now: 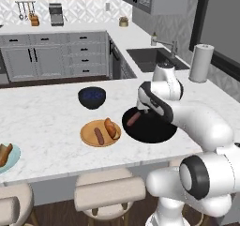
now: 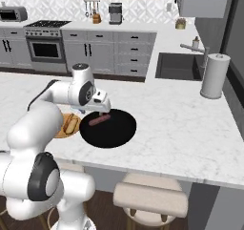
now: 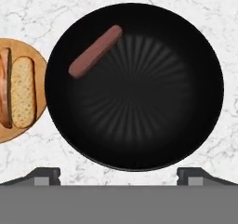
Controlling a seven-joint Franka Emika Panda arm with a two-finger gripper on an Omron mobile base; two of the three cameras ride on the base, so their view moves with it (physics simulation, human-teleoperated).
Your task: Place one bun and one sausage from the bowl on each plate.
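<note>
Above the black bowl point(image 3: 135, 86) hangs the tool point(image 3: 118, 174), jaws spread wide and empty. One sausage point(image 3: 95, 51) lies near the bowl's rim, toward the orange plate point(image 1: 100, 133). An off-centre pinch could roll it away.

A sausage point(image 3: 95, 51) lies in the bowl point(image 3: 186, 125), toward its far-left side. Just left of the bowl sits a plate point(image 1: 86, 137) carrying a bun point(image 1: 110, 127) and another sausage point(image 1: 99, 136). Behind that plate stands a smaller bowl point(image 1: 92, 98).
</note>
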